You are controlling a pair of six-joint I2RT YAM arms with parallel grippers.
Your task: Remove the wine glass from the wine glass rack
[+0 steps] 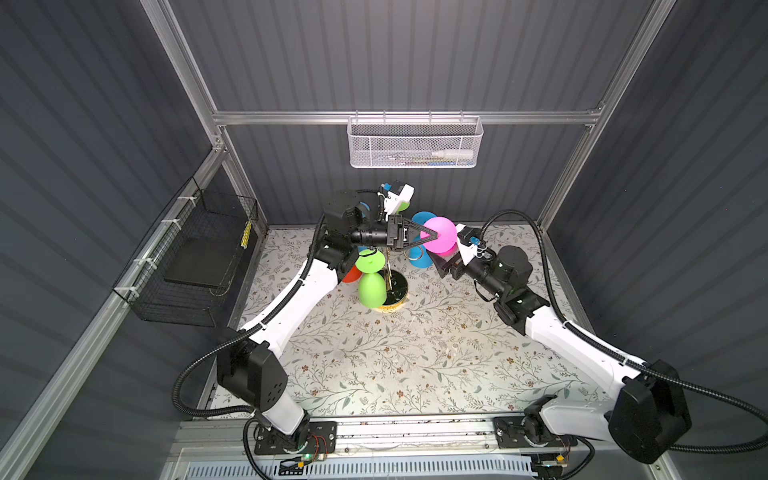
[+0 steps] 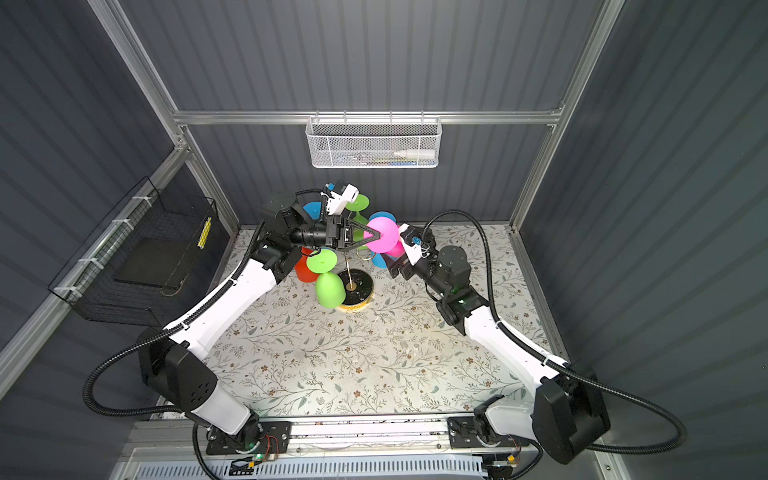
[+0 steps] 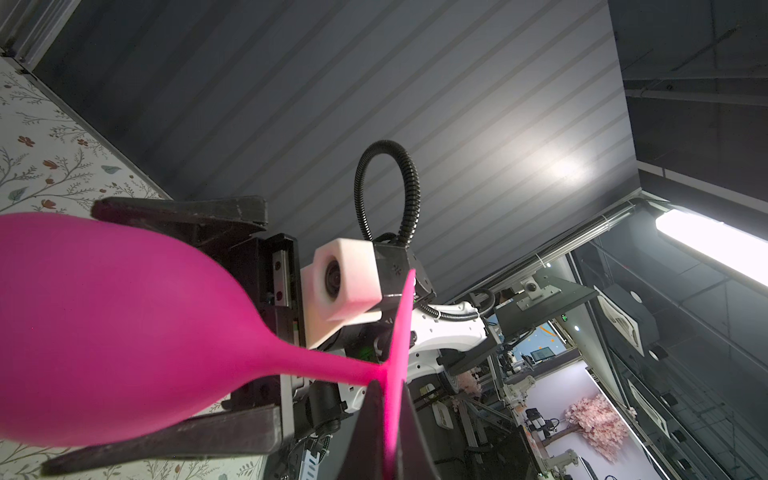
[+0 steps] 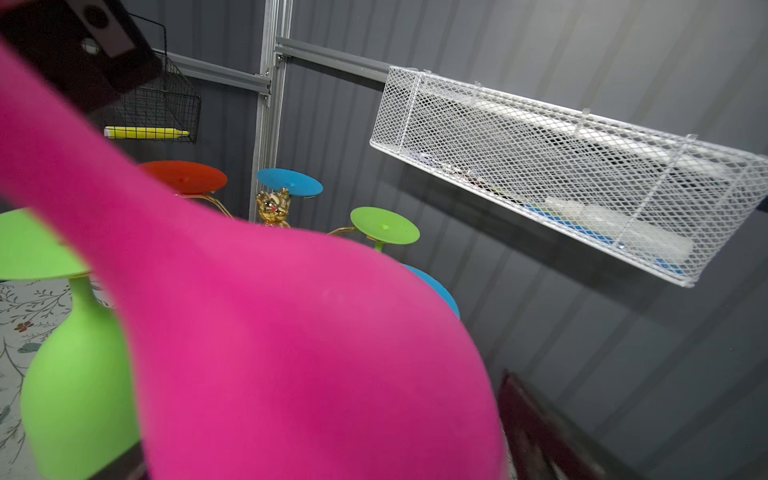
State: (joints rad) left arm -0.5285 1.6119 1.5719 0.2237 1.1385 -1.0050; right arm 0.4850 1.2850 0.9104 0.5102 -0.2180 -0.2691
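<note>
Grey ribbed walls (image 1: 415, 62), floral tabletop (image 1: 415, 353), left claw (image 1: 434, 235) pinching pink wine glass (image 1: 446, 241), right claw (image 3: 68, 336) spread around it.

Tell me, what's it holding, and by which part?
The pink wine glass, pinched by its foot in the left end effector; the right end effector is open.

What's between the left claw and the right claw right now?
The pink wine glass: the shut left claw pinches its foot, the open right claw straddles its bowl. The left wrist view shows it.
</note>
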